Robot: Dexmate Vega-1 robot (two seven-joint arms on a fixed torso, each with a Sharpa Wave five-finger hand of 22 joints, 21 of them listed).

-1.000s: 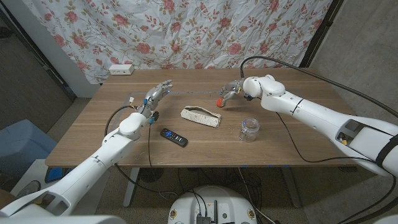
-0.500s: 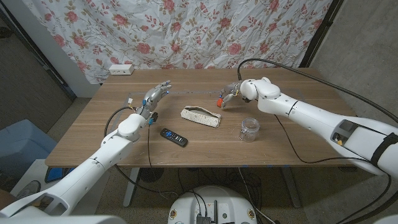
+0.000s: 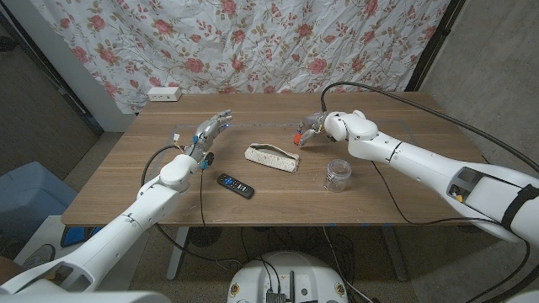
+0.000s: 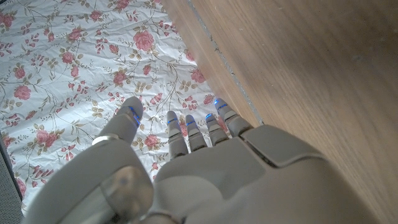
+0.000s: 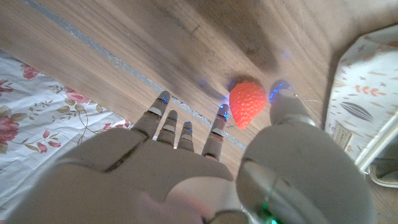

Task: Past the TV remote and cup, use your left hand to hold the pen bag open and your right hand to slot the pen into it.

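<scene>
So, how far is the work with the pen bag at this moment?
Early. Nothing looks finished: the pen bag lies untouched on the table. The right hand is at the red strawberry-shaped piece, grip not clear. The left hand hovers open, away from the bag. Holding the bag open and slotting the pen remain.

A cream pen bag (image 3: 272, 157) with a small printed pattern is laid lengthwise on the table (image 3: 387, 194), slightly slanted, near its middle; its zip edge is seen in the right wrist view. A red-orange, strawberry-shaped piece is seen just beyond the bag's right end, close to the table's surface. A black TV remote (image 3: 236, 185) with coloured buttons is laid flat in front of the bag. A clear cup (image 3: 338, 175) is stood upright to the bag's right
</scene>
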